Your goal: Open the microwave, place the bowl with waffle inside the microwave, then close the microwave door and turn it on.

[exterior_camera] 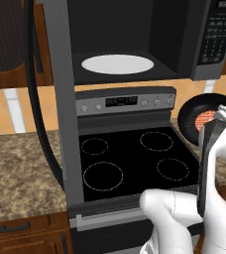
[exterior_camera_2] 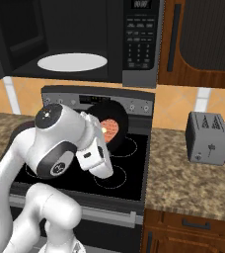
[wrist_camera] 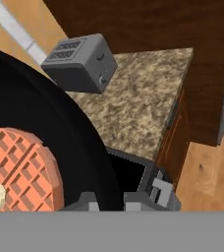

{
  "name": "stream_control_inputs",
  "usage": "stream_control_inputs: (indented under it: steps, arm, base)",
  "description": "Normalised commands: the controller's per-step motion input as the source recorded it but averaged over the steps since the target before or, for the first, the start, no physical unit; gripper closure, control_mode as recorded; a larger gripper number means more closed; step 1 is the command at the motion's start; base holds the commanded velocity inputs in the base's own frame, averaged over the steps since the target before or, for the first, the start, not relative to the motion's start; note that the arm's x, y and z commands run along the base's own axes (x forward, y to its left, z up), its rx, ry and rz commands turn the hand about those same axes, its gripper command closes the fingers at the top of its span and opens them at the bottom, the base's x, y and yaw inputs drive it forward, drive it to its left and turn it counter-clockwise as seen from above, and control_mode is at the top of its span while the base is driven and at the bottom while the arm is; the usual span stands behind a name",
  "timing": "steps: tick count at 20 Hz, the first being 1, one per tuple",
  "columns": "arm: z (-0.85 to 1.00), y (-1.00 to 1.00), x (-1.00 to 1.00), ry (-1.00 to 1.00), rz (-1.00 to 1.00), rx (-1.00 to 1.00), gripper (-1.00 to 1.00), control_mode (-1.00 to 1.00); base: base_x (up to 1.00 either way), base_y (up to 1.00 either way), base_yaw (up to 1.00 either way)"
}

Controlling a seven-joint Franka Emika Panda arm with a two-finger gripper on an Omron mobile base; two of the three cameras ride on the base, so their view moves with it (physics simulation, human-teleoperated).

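You're holding the bowl (exterior_camera_2: 108, 127) with waffle (wrist_camera: 18, 170) in your claw (wrist_camera: 109, 204); microwave (exterior_camera: 135, 39) standing open; placing, closing, starting remaining.

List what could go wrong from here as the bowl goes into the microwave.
1. The bowl is tilted steeply in the tool, so the waffle may slide out onto the stove.
2. The grip is on the rim alone; the bowl may slip.
3. It may clip the microwave frame entering.

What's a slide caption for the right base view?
Gripper holds the black bowl with the waffle tilted above the stove, below the open microwave.
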Motion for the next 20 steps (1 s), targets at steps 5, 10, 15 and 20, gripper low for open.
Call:
stream_control_inputs:
  steps: [5, 10, 15, 20]
  arm:
    - [0.66, 0.74, -0.02, -0.29, 0.07, 0.01, 1.00, -1.00]
    - [0.86, 0.60, 0.00, -0.02, 0.02, 0.00, 1.00, -1.00]
    - [0.93, 0.43, 0.02, 0.06, 0.05, 0.01, 1.00, -1.00]
    - [0.50, 0.21, 0.20, -0.07, -0.01, 0.03, 1.00, -1.00]
  base:
    - [0.00, 0.00, 0.00]
    - [0.00, 0.00, 0.00]
    - [0.00, 0.00, 0.00]
    - [0.00, 0.00, 0.00]
